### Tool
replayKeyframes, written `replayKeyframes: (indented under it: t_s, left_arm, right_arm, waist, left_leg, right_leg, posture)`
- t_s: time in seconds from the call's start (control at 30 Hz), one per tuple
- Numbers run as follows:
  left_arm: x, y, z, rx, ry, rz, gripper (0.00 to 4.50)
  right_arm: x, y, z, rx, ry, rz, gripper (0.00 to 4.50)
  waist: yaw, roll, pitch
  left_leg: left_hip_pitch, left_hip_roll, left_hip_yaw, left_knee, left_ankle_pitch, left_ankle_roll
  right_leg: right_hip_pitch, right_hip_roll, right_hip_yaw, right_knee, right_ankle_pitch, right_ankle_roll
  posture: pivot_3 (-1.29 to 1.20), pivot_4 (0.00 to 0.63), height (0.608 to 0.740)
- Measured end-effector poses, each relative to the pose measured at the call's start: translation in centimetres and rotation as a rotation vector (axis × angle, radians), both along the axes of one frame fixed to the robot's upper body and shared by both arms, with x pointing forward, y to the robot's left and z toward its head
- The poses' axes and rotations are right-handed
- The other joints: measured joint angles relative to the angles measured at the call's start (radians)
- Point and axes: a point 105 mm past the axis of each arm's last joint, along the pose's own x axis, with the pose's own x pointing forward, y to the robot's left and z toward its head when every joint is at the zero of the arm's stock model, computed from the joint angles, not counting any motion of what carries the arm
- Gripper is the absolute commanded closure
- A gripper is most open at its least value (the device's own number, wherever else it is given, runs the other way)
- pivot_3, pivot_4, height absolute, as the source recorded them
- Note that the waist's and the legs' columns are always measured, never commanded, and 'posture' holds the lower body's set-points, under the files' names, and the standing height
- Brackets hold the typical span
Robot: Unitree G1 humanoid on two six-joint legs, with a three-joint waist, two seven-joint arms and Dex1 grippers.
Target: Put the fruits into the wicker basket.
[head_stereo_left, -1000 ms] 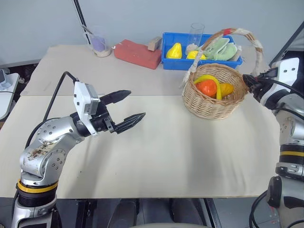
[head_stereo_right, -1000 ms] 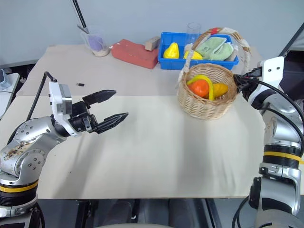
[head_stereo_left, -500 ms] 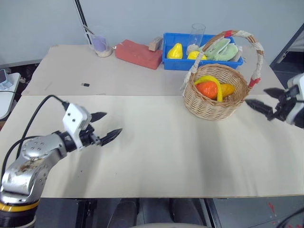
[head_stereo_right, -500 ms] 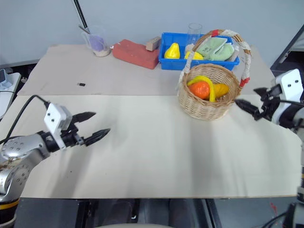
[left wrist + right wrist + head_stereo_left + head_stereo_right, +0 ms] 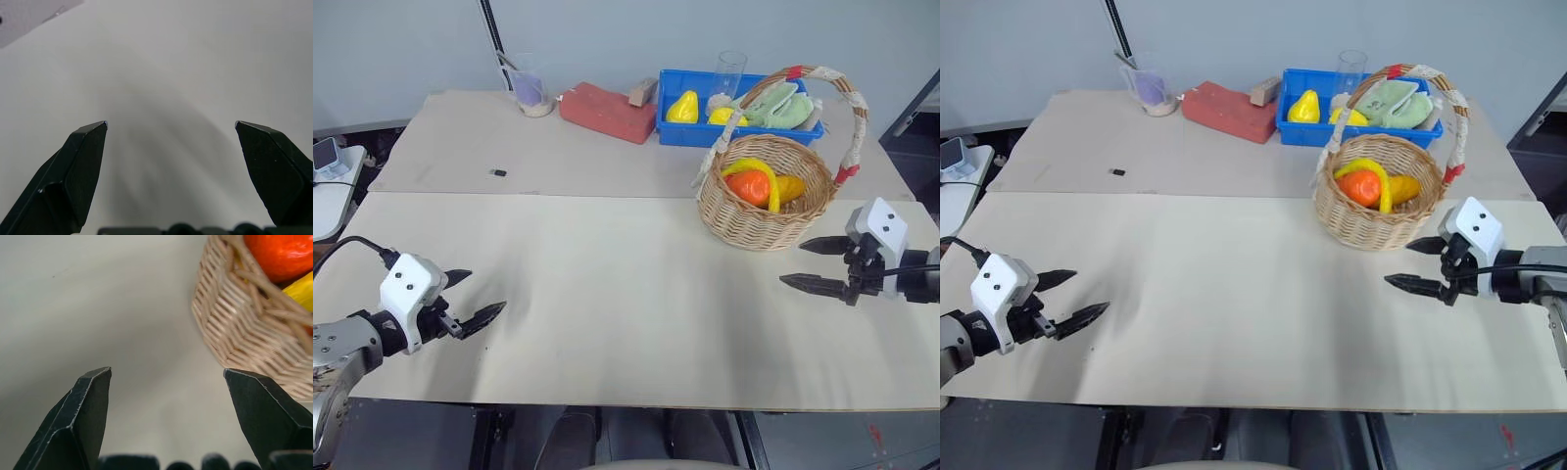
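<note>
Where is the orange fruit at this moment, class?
In the head views, the orange fruit lies inside the wicker basket on the table's right side, tucked under the curved banana, just in front of the blue bin.

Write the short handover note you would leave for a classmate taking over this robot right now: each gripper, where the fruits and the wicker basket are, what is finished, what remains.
Left gripper: open, empty, low over the near left of the table.
Right gripper: open, empty, near the table's right edge, just in front of the wicker basket and apart from it.
Orange fruit and banana: both lying inside the basket, which stands upright.
Done: both fruits appear to be in the basket.
Left: probably nothing. The yellow pear-shaped fruits sit in the blue bin behind the basket.
</note>
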Motion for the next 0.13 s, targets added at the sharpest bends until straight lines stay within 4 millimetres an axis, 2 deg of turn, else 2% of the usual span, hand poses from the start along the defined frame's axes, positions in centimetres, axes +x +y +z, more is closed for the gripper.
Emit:
replayKeyframes:
  t_s: [0.13]
  left_arm:
    - [0.42, -0.1, 0.56, -0.002, -0.019, -0.013, 0.0]
  right_arm:
    - [-0.06, 0.05, 0.03, -0.001, 0.005, 0.009, 0.45]
  waist:
    - [-0.001, 0.0, 0.0]
  left_leg:
    - [0.0, 0.0, 0.0, 0.0, 0.0, 0.0]
  right_leg:
    - [0.0, 0.0, 0.0, 0.0, 0.0, 0.0]
  posture:
    - [0.0, 0.15, 0.711]
